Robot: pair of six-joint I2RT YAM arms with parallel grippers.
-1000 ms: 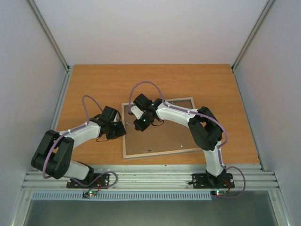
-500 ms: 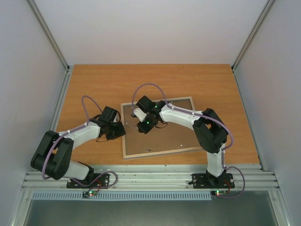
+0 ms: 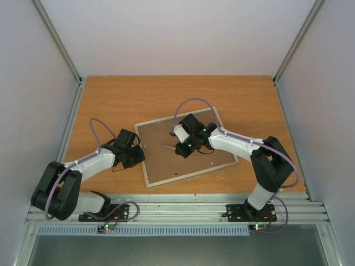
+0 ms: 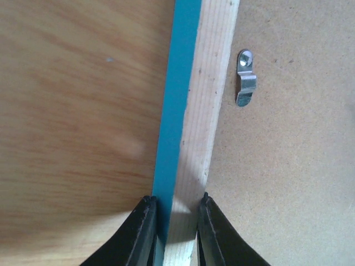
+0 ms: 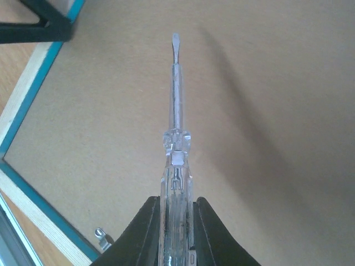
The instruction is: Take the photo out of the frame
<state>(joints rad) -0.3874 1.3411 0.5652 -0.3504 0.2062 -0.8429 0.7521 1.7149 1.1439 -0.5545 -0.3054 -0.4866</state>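
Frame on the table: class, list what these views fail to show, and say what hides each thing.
1. The photo: unseen in every view; the frame lies face down and the backing board covers it.
2. Left wrist view: the left claw, pinching the frame rail, is cut off by the bottom edge.
3. Right wrist view: the screwdriver handle is held in the right claw and cut off below.

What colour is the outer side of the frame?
The frame is turquoise blue; the left wrist view shows it best.

light: bright, even, diffuse | shadows: soft, right of screwdriver (image 5: 175, 100), beside left pincer (image 4: 175, 209) | focus: sharp
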